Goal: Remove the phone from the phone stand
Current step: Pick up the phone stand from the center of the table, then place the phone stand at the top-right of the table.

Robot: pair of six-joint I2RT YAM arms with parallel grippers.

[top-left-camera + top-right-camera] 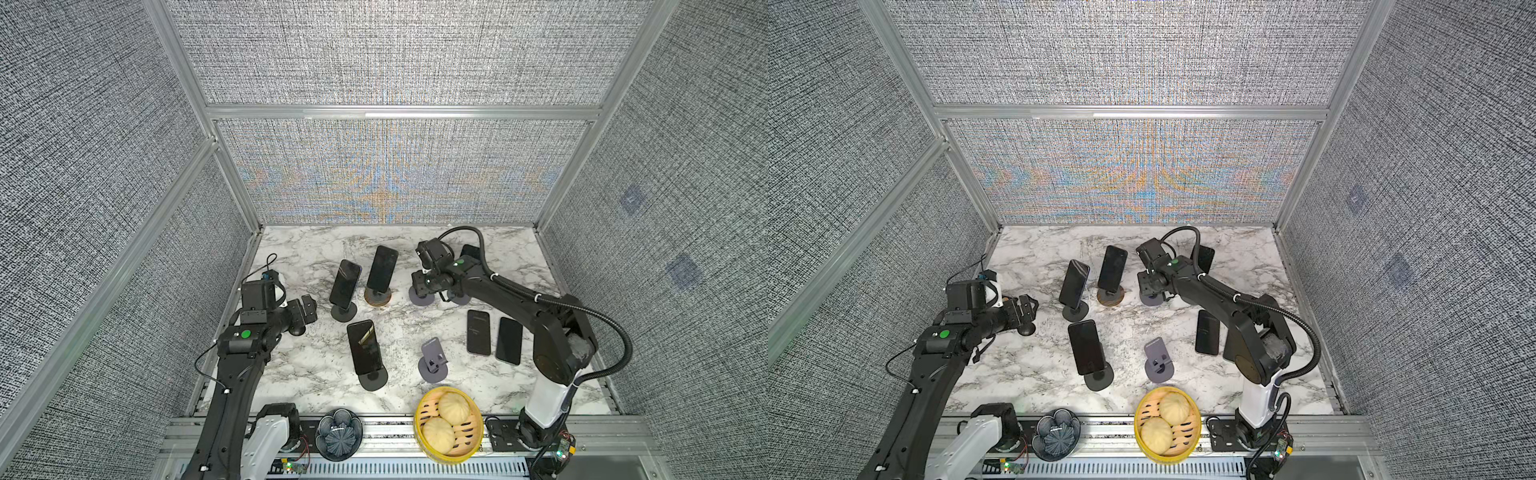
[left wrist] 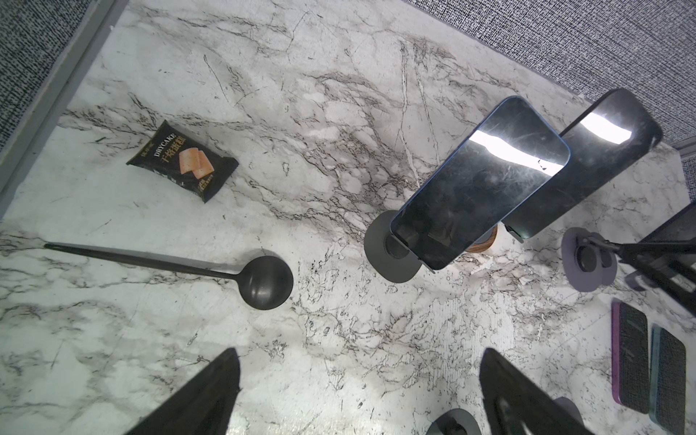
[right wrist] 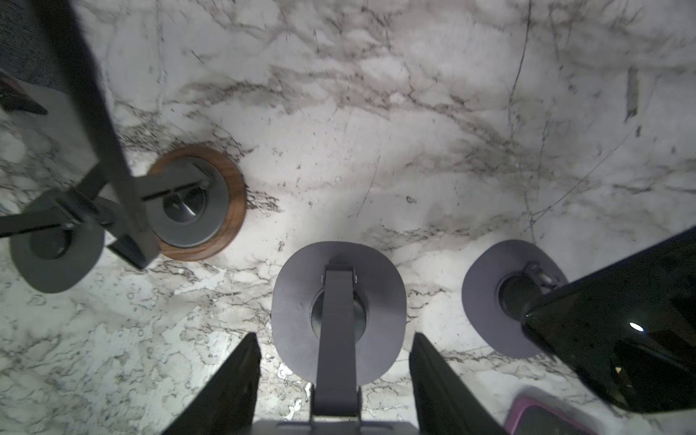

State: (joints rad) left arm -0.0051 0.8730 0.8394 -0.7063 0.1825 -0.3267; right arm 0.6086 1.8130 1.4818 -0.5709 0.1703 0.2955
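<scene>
Grey woven walls (image 1: 374,166) on aluminium framing close three sides of the marble bench (image 1: 316,374), which is open only along the front rail.

We count six stands and six phones in plain sight. Three propped phones crowd the middle:
- one (image 1: 345,283) on a dark stand (image 1: 344,311);
- one (image 1: 382,269) on a wood-ringed stand (image 1: 377,297) just beside it;
- one (image 1: 365,347) on a front dark stand (image 1: 374,379).

A fourth propped phone (image 3: 621,320) sits on a rear purple stand (image 3: 482,301), half hidden behind the right arm in both top views. A purple-cased phone (image 2: 634,361) and a blue-cased phone (image 2: 668,380) lie flat side by side near that arm. An empty purple stand (image 1: 433,365) stands in front of them.

The right tool (image 1: 419,286) is pressed in over the sixth, a middle purple stand (image 3: 293,301), with its fingers (image 3: 233,388) either side of the stand's arm. Whatever may be between them lies past the wrist view's edge, so we cannot tell whether the task's phone is there.

The left tool (image 1: 308,306) hangs spread wide near the left wall, close to a black spoon (image 2: 263,282) and a snack packet (image 2: 182,164). Bare marble runs along the rear wall. One bamboo steamer (image 1: 417,419) holding two buns (image 1: 454,408) and one dark dish (image 1: 338,434) sit at the front rail.
</scene>
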